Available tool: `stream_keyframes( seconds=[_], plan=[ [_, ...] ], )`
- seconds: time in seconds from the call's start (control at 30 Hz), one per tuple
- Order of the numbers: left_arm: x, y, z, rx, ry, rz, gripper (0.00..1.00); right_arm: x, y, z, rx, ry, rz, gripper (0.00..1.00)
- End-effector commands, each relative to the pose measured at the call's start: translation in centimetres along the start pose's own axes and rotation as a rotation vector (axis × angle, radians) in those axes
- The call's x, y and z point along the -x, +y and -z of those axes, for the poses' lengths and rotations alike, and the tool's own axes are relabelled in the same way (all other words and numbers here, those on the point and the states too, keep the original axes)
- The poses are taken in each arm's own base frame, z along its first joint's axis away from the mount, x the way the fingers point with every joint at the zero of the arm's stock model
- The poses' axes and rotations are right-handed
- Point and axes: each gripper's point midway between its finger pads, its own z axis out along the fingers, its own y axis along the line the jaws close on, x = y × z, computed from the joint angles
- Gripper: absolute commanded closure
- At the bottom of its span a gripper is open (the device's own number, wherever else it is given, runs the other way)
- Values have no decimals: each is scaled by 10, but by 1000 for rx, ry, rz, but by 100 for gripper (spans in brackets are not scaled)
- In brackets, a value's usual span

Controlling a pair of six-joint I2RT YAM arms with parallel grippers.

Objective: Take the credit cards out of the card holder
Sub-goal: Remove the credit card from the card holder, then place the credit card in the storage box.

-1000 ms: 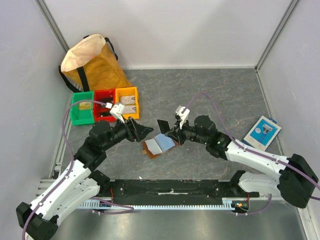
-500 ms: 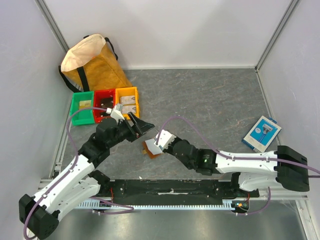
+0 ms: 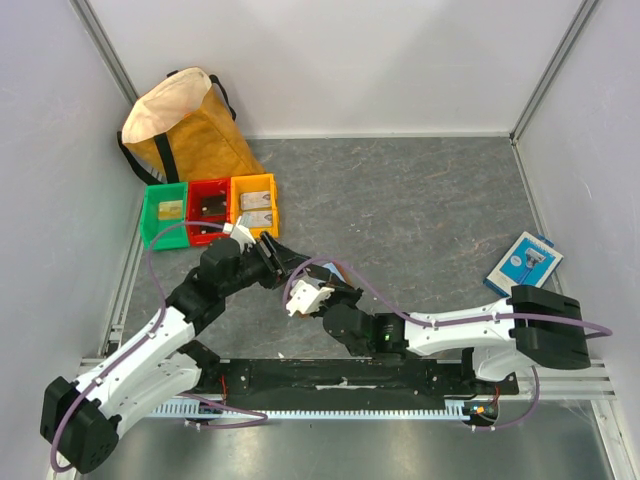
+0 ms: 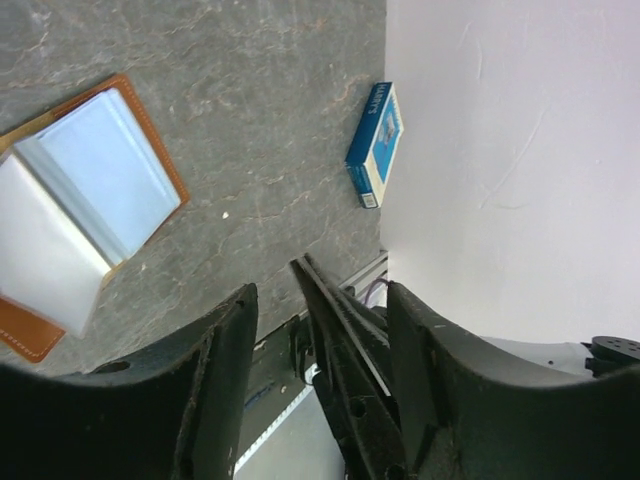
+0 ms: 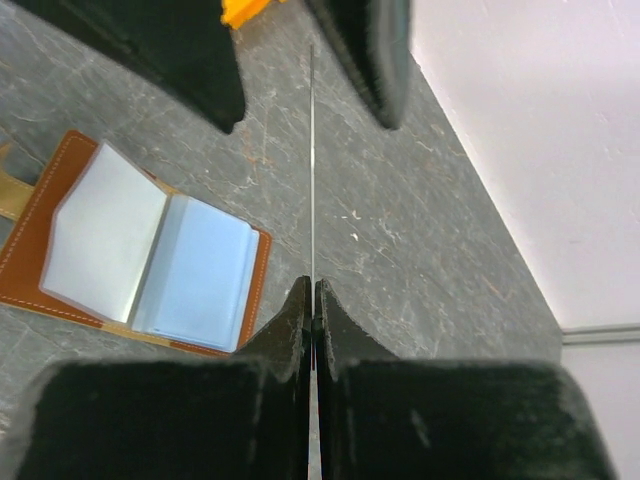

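I have the right gripper (image 5: 312, 297) pressed tight on the bottom edge of one credit card (image 5: 312, 170). It holds the card upright and edge-on, so most of the card stands clear above the jaws. That free length is there for the other arm. The left gripper (image 4: 322, 298) is spread, with a finger on either side of the card and, as far as I can see, neither one touching it. I read this as a handover lined up but not yet closed. From above, the two wrists meet at about 8 o'clock from the middle of the table (image 3: 430, 200). The card holder (image 5: 150, 250) lies open and flat on the table almost beneath the raised card, pale sleeves facing up, where either arm can reach it. I cannot tell whether more cards sit in those sleeves. The coloured bins (image 3: 208, 210) sit at 10 o'clock from the left gripper, a likely drop point. The blue packet (image 4: 375, 145) lies well apart by the wall.
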Motion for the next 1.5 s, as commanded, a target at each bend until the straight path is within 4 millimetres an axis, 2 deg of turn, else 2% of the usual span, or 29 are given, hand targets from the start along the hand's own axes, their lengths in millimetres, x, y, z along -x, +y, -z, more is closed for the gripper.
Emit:
stream_keyframes(
  seconds=[0.0, 0.27, 0.37, 0.43, 0.47, 0.5, 0.57, 0.63, 0.73, 0.8, 0.83, 0.9, 1.1, 1.27, 1.33, 1.47],
  plan=[
    [-11, 3, -1, -19, 41, 39, 42, 18, -19, 0, -120, -10, -27, 100],
    [-18, 4, -5, -31, 80, 5, 74, 18, -12, 0, -135, -4, 18, 100],
    [-17, 0, -4, -43, 80, -34, 97, 18, -12, 0, -135, -5, 2, 96],
    [-12, -7, -3, -74, 62, -77, 98, 16, -8, 1, -110, -17, -12, 91],
    [-10, -6, -4, -64, 53, -99, 98, 17, -8, 1, -98, -26, -25, 84],
    [-6, -6, -4, -63, 29, -122, 98, 18, -6, 2, -81, -37, -39, 76],
    [-4, 5, -2, -16, 16, -166, 98, 20, -5, 4, -44, -55, -74, 55],
    [2, 3, 2, -37, -17, -253, 98, 21, -5, 6, -11, -74, -120, 37],
    [15, 12, 7, 2, -86, -372, 98, 17, -9, 5, 38, -95, -203, 17],
    [25, 16, 13, 29, -127, -451, 98, 11, -15, 0, 69, -98, -282, 8],
    [27, 17, 15, 26, -140, -495, 98, 9, -14, 0, 107, -107, -317, 6],
    [33, 17, 20, 22, -166, -587, 98, 3, -25, -3, 115, -115, -397, 4],
    [59, 27, 30, 122, -206, -707, 98, -11, -56, 0, 69, -170, -632, 2],
    [99, 46, 36, 185, -220, -667, 98, -31, -69, 4, -8, -186, -746, 2],
    [120, 52, 43, 220, -257, -657, 98, -39, -70, 5, -37, -179, -772, 2],
    [161, 61, 53, 295, -303, -668, 98, -42, -70, 4, -47, -166, -791, 2]
  ],
)
